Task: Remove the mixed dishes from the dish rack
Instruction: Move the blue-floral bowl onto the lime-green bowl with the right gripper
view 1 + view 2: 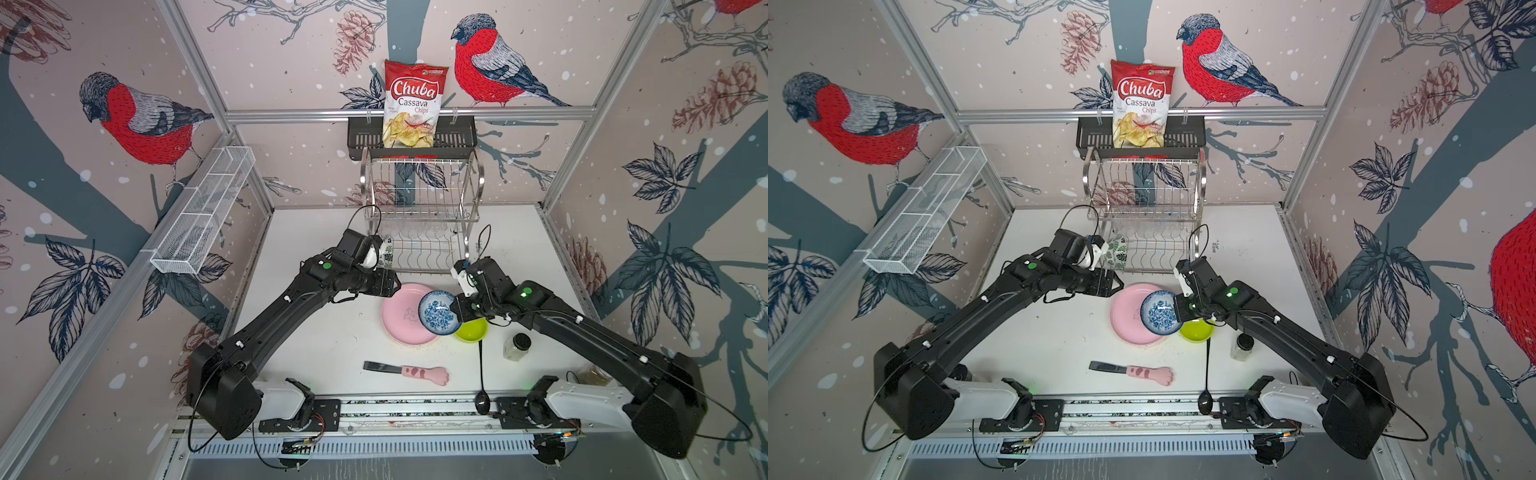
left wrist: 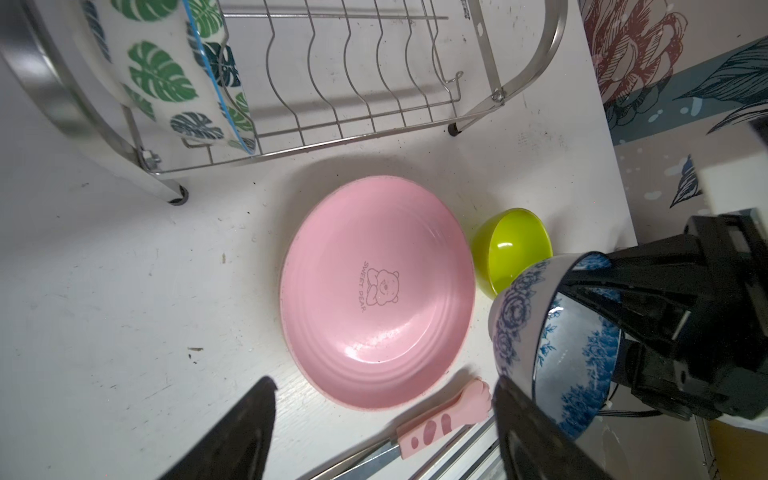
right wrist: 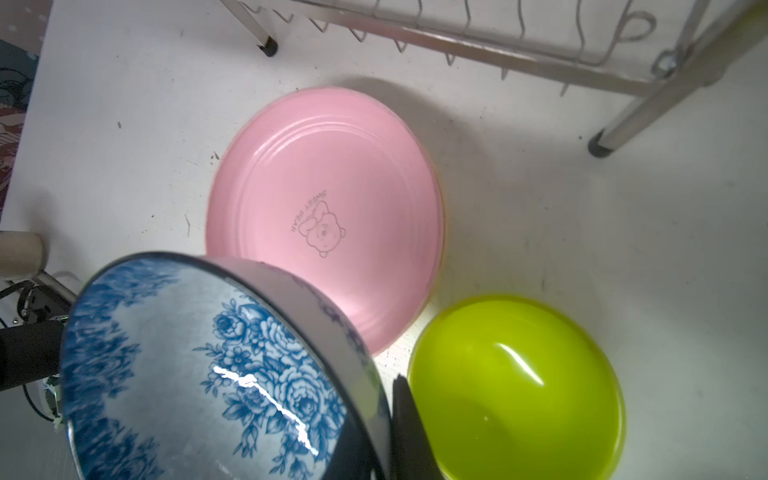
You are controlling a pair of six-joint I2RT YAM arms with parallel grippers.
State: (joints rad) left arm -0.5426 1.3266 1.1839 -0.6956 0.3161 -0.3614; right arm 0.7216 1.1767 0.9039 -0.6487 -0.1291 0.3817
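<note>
**Blue-white bowl in the right fingers, one bowl left in the rack**

Right fingers (image 3: 409, 436) are clamped on the rim of the blue-white bowl (image 3: 208, 374), and it hangs tilted, clear of the bench (image 1: 316, 332), over the right edge of the pink plate (image 1: 401, 320) and beside the lime bowl (image 1: 471, 330). Left fingers (image 2: 245, 428) stand wide apart with nothing between them, well above the bench by the plate's far-left edge, near the front foot of the dish rack (image 1: 419, 195).

Count the bowls: three. One is held, the lime one sits upright on the bench just beside the plate, and the green-leaf bowl (image 2: 166, 79) stands on edge at the left end of the rack's lower tier. Plates: one in clear sight, pink, lying flat in front of the rack with a bear drawn in its middle. The rest of the lower tier's wire slots are bare.

Farther out on the bench lie one paw-handled knife (image 1: 409, 372), one black spoon (image 1: 481, 386) and one small jar (image 1: 516, 346). Behind the rack, one black basket (image 1: 361, 137) holds one bag of chips (image 1: 411, 104)
</note>
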